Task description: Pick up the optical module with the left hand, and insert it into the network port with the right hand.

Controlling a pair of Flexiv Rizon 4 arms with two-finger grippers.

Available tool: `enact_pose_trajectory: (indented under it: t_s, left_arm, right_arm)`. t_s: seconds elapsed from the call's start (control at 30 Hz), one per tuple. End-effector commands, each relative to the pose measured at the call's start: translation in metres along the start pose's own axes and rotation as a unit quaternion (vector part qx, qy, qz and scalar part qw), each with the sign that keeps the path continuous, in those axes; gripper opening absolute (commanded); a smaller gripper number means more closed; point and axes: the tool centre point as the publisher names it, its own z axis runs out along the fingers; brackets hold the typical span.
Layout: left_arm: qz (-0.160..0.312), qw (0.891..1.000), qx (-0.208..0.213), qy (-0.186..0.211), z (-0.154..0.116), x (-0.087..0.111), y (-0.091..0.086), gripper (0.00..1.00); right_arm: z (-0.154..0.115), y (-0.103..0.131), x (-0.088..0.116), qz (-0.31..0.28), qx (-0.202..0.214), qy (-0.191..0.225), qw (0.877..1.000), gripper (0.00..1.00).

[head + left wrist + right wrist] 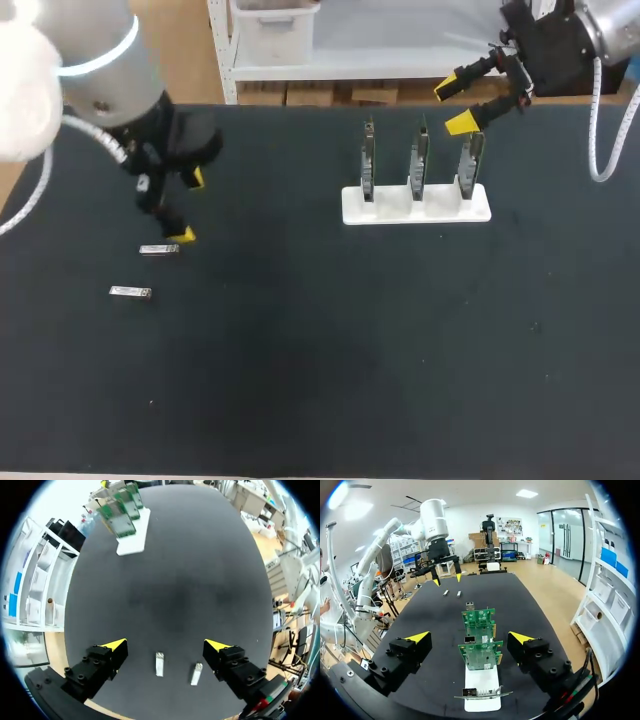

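While two optical modules (159, 249) (130, 292) lie flat — three boards (420, 160) stand.

The left gripper (190, 207), fingers spread, hangs close over one optical module (159, 249) on the black table (320, 360). A second module (130, 292) lies nearby. The right gripper (455, 107), likewise spread, hovers by three upright circuit boards (418, 160) in a white stand (350, 208).

The left arm (100, 60) comes in from its corner with the left end effector (189, 207) pointed down, yellow-tipped fingers spread wide — while the right arm (600, 30) hangs at the far side, the right end effector (454, 107) angled inward, its fingers likewise parted.
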Motion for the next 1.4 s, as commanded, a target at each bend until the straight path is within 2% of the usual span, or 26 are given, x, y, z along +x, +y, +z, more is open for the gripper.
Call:
enact_pose_trajectory:
  t_s: [0.03,0.23,0.33,0.57,0.7,0.77,0.97,1.4]
  left_arm:
    - [0.003,0.999,-0.031,0.016,0.006,0.011,-0.012,1.0]
    - [0.0,0.998,-0.027,0.055,0.017,0.035,-0.01,1.0]
    - [0.004,0.997,-0.009,0.073,0.026,0.047,-0.01,1.0]
    - [-0.014,0.997,0.006,0.079,0.039,0.067,-0.009,1.0]
    - [-0.011,0.994,0.013,0.105,0.049,0.078,-0.01,1.0]
    - [-0.024,0.994,0.015,0.104,0.052,0.082,-0.008,1.0]
    - [-0.033,0.994,0.004,0.102,0.058,0.084,0.0,1.0]
    - [-0.046,0.995,0.009,0.093,0.076,0.092,0.0,1.0]
  right_arm:
    - [0.0,0.002,0.0,-0.001,0.003,0.0,1.0,1.0]
    - [0.0,0.002,0.0,-0.001,0.003,0.0,1.0,1.0]
    - [0.0,0.002,0.0,-0.001,0.003,0.0,1.0,1.0]
    - [0.0,0.002,0.0,-0.001,0.003,0.0,1.0,1.0]
    - [0.0,0.002,0.0,-0.001,0.003,0.0,1.0,1.0]
    - [0.0,0.002,0.0,-0.001,0.003,0.0,1.0,1.0]
    - [0.0,0.002,0.0,-0.001,0.003,0.0,1.0,1.0]
    - [0.0,0.002,0.0,-0.001,0.003,0.0,1.0,1.0]
